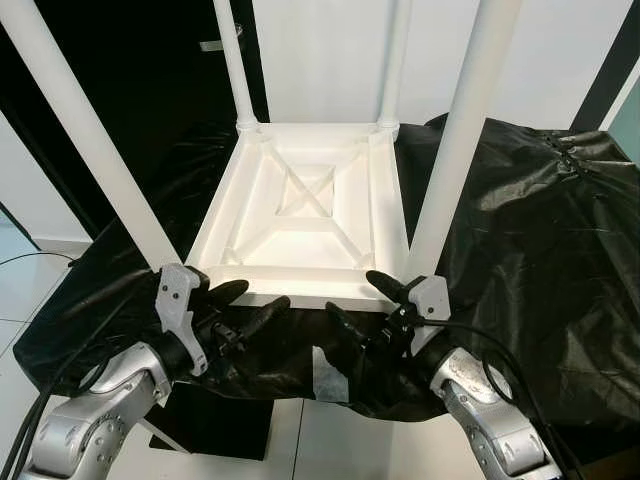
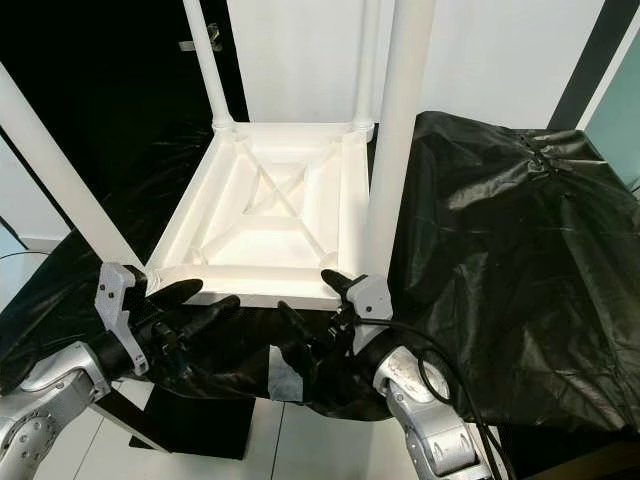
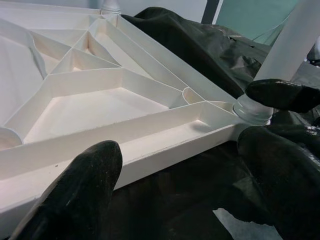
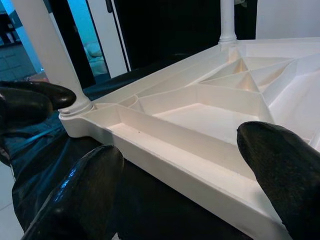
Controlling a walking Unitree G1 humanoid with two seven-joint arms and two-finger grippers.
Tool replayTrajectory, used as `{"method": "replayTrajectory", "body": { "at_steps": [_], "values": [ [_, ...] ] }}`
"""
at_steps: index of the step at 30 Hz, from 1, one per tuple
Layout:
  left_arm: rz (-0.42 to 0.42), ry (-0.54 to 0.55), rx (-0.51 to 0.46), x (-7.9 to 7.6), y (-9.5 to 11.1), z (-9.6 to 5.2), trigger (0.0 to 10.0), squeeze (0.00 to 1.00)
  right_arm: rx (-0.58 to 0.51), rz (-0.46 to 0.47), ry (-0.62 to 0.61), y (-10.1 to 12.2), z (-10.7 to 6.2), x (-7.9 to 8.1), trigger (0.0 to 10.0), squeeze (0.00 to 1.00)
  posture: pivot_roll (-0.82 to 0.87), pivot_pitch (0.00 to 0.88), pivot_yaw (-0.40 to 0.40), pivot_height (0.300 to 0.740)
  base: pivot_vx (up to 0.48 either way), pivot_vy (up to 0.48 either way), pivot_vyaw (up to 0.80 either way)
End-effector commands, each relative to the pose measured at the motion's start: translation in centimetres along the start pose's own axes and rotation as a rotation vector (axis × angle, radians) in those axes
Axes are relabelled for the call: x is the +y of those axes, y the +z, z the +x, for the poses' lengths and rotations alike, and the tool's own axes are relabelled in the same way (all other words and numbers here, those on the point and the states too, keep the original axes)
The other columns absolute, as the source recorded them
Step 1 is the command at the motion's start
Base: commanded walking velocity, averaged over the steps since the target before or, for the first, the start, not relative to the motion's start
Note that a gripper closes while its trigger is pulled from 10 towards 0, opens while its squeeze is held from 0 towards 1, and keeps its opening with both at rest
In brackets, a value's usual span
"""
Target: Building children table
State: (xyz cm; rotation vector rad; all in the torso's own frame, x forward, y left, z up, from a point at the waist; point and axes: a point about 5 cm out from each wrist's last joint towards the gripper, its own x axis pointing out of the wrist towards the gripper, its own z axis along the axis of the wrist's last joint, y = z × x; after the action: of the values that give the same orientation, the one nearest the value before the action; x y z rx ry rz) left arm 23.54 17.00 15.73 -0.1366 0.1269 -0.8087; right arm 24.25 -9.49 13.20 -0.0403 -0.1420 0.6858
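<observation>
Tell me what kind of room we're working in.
Probably a home or showroom interior: pale tiled floor, white wall, and a work surface under black plastic sheeting bearing the upturned white table.

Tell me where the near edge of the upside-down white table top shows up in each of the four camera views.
Left eye: near edge low centre, between both grippers.
Right eye: near edge left of centre.
Left wrist: near edge runs diagonally across.
Right wrist: near edge runs diagonally across.
Shared landmark: black plastic sheet under the table.
</observation>
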Motion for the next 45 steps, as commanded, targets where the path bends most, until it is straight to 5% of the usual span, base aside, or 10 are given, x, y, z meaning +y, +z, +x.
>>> {"method": "replayTrajectory", "body": {
  "at_steps": [1, 17, 25, 30, 34, 37, 38, 39, 45],
  "values": [
    [-0.004, -0.038, 0.006, -0.2, 0.1, -0.1, 10.0, 0.00, -0.006, 0.014, 0.008, 0.2, 0.0, 0.2, 10.0, 0.00, 0.02, 0.000, 0.030, 0.740, 0.000, 0.405, 0.00],
    [-0.002, -0.045, -0.014, -0.3, 0.2, 0.0, 10.0, 0.00, 0.004, 0.012, 0.007, 0.0, 0.0, 0.3, 10.0, 0.00, 0.02, 0.000, 0.032, 0.740, 0.000, 0.290, 0.00],
    [0.086, -0.112, 0.048, -1.2, -0.5, -0.7, 10.0, 0.00, 0.014, 0.006, 0.000, -0.3, -0.2, 0.0, 10.0, 0.00, 0.02, 0.000, 0.034, 0.740, 0.000, 0.000, 0.00],
    [0.083, -0.072, 0.035, -0.6, -0.3, -1.0, 10.0, 0.00, 0.022, 0.001, -0.017, -0.4, -0.6, -0.3, 10.0, 0.00, 0.02, 0.000, 0.032, 0.740, 0.000, 0.000, 0.00],
    [0.124, 0.208, 0.045, 2.4, -0.5, -0.9, 10.0, 0.00, 0.027, -0.011, -0.079, -0.3, -1.2, -1.0, 10.0, 0.00, 0.03, 0.000, 0.025, 0.740, 0.000, 0.000, 0.00],
    [0.112, 0.235, 0.042, 2.7, -0.5, -1.0, 10.0, 0.00, 0.029, -0.010, -0.082, -0.4, -1.3, -1.0, 10.0, 0.00, 0.03, 0.000, 0.024, 0.740, 0.000, 0.000, 0.00],
    [0.103, 0.244, 0.044, 2.8, -0.4, -1.2, 10.0, 0.03, 0.031, -0.010, -0.083, -0.4, -1.4, -1.0, 10.0, 0.00, 0.03, 0.000, 0.024, 0.740, 0.000, 0.000, 0.00],
    [0.115, 0.258, 0.043, 2.9, -0.3, -1.5, 10.0, 1.00, 0.037, -0.011, -0.082, -0.5, -1.5, -1.0, 10.0, 0.00, 0.03, 0.000, 0.019, 0.740, 0.000, 0.000, 0.00],
    [0.128, 0.222, 0.054, 2.9, 0.2, -3.1, 10.0, 1.00, 0.053, -0.019, -0.070, -0.7, -1.7, -1.0, 10.0, 0.00, 0.03, 0.000, 0.013, 0.740, 0.000, 0.000, 0.00]
  ]
}}
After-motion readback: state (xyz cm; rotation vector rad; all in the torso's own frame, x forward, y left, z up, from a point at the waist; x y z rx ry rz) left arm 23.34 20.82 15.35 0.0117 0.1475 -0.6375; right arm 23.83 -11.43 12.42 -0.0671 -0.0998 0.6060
